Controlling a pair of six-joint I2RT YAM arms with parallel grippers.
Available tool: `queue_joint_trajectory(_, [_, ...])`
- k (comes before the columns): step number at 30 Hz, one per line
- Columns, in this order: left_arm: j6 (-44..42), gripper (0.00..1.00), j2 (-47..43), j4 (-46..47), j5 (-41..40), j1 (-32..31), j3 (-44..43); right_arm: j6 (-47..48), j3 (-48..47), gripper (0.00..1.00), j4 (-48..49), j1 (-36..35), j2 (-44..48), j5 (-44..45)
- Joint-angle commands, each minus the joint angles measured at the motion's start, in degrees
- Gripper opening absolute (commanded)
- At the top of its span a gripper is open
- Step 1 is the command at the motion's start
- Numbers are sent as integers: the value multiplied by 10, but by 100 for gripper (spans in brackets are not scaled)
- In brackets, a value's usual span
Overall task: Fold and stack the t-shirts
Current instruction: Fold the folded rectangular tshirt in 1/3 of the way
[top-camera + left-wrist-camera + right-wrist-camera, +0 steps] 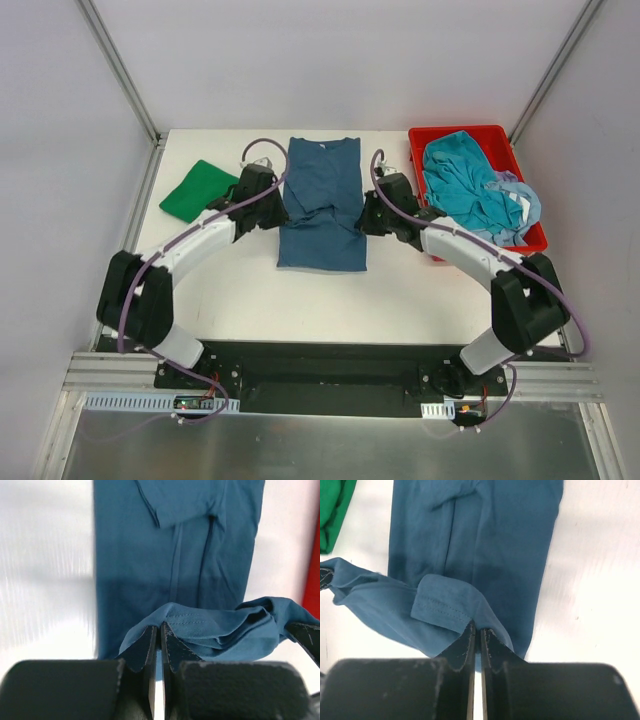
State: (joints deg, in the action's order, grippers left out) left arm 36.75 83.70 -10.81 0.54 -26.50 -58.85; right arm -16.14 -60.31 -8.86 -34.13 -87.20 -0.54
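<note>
We see the dark blue t-shirt (322, 190) lying flat in the middle of the counter (300, 300), its collar toward the far edge and its hem toward the near edge. Its lower half looks rumpled, with cloth drawn inward from both sides across the body.

The left gripper (277, 205) sits at the shirt's left edge. In the left wrist view its fingers (150, 645) are closed to a thin slit, with a stitched fold of the blue cloth (200, 625) pinched between them and lifted off the rest of the shirt. The right gripper (364, 215) sits at the shirt's right edge. In the right wrist view it (476, 628) is likewise pressed nearly together on a hemmed flap of the same shirt (440, 605).

Toward the far left corner, just beyond the left gripper, we see a green t-shirt (198, 190) folded into a small packet and lying apart from the blue one. At the far right corner stands a red bin (455, 132). It holds a crumpled teal t-shirt (465, 185), and a pale blue t-shirt (522, 200) hangs at its right side.
</note>
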Motion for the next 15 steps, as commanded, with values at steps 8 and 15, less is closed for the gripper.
queue_joint_trajectory(8, [-65,0,148,23,59,50,-146,59,-116,0,47,51,-114,-13])
queue_joint_trajectory(15, [-73,0,208,17,79,73,-190,65,-155,1,60,77,-172,-35])
